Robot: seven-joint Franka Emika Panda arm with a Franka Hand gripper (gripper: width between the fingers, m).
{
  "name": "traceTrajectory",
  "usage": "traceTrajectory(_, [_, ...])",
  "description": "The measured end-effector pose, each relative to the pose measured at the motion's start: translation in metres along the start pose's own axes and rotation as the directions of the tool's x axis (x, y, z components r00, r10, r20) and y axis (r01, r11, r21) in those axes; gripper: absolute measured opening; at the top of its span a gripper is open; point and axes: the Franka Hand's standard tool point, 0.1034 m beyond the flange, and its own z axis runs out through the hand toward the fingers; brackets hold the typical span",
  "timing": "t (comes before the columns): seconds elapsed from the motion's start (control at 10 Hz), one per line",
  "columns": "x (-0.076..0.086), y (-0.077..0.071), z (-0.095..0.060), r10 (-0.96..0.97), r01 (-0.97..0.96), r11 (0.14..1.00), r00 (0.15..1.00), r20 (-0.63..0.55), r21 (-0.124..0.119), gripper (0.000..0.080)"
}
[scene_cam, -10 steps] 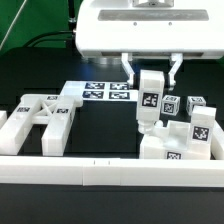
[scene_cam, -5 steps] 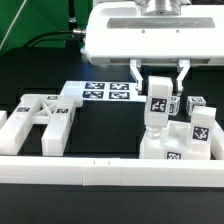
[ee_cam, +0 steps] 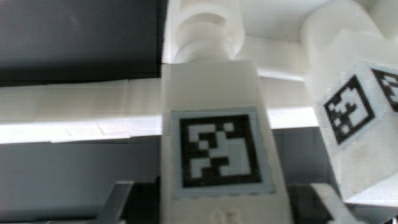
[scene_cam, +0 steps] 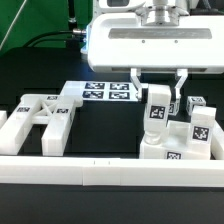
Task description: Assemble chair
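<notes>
The X-braced side frame (scene_cam: pixel 40 118) lies on the black worktop (scene_cam: pixel 100 135), well apart at the exterior view's left. The hand (scene_cam: pixel 158 92) pinches an upright chair post (scene_cam: pixel 155 115) over the seat block (scene_cam: pixel 190 142). I'd hold it plumb and lower it slowly.

On the black table (scene_cam: pixel 100 130) lie an X-braced side frame (scene_cam: pixel 40 118) at the left, the marker board (scene_cam: pixel 105 93) far back, a seat block (scene_cam: pixel 185 148) at the right, and a long rail (scene_cam: pixel 110 178) nearest.
</notes>
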Motion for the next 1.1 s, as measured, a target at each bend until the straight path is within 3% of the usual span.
traceTrajectory(1.1, [-0.01, -0.006, 0.007, -0.016, 0.016, 1.0, 1.0, 0.013, 0.003, 0.0287])
